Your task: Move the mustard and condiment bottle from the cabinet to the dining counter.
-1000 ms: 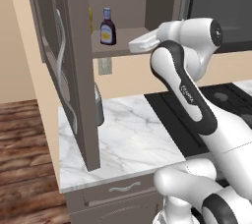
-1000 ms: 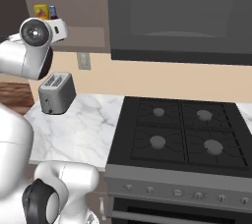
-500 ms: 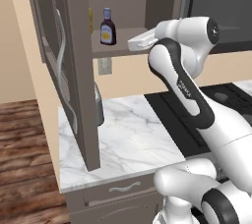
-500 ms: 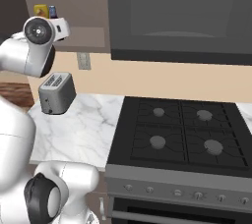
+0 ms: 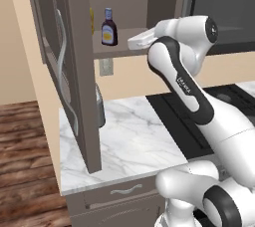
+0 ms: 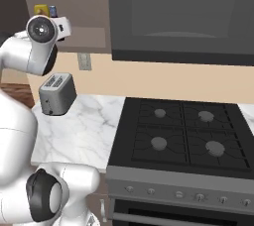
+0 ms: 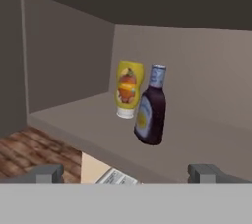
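On the lower shelf (image 7: 74, 120) of the open cabinet (image 5: 79, 71) stand the dark purple-brown condiment bottle (image 7: 151, 112) and, just behind it to the left, the yellow mustard (image 7: 129, 88). In the left base view the condiment bottle (image 5: 108, 27) is plain and the mustard (image 5: 91, 21) is a yellow sliver behind the door edge. My gripper (image 7: 127, 174) is open, its fingertips (image 7: 47, 173) wide apart, a short way in front of the shelf and level with the bottles, touching neither. The hand (image 5: 142, 39) points at the shelf. The dining counter is out of view.
The open cabinet door with its curved silver handle (image 5: 61, 66) stands out to the left of my arm. Below lie a small marble worktop (image 5: 129, 141) with a toaster (image 6: 57, 92), and a black stove (image 6: 183, 131) under a dark microwave (image 6: 178, 12) to the right.
The hand has edged a little to the left, closer to the cabinet shelf. The bottles have not moved.
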Robot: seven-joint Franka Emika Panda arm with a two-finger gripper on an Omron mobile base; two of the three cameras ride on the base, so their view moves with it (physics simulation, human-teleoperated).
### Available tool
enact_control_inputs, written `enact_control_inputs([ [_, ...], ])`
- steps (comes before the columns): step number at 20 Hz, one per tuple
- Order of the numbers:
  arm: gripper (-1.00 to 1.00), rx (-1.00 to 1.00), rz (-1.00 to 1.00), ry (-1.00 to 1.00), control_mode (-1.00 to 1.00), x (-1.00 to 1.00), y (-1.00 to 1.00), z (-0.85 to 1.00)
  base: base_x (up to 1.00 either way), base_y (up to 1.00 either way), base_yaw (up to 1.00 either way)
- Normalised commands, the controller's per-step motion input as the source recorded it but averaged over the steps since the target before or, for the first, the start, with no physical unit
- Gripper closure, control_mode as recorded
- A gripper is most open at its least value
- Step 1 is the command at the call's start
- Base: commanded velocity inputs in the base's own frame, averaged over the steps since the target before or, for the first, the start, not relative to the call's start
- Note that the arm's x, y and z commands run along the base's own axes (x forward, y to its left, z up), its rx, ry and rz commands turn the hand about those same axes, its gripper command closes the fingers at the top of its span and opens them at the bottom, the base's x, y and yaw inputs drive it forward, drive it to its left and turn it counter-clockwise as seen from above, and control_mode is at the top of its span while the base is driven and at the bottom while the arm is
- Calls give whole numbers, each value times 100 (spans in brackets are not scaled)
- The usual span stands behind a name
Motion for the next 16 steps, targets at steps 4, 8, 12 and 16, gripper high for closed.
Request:
enact_control_inputs([
  [4, -100, 0, 5, 1, -100, 12, 23, 0, 0, 0, 0],
  [8, -100, 3, 13, 3, -100, 18, 25, 0, 0, 0, 0],
  [12, -100, 7, 19, 0, -100, 17, 24, -2, 0, 0, 0],
  [16, -100, 8, 18, 0, -100, 21, 25, -1, 0, 0, 0],
])
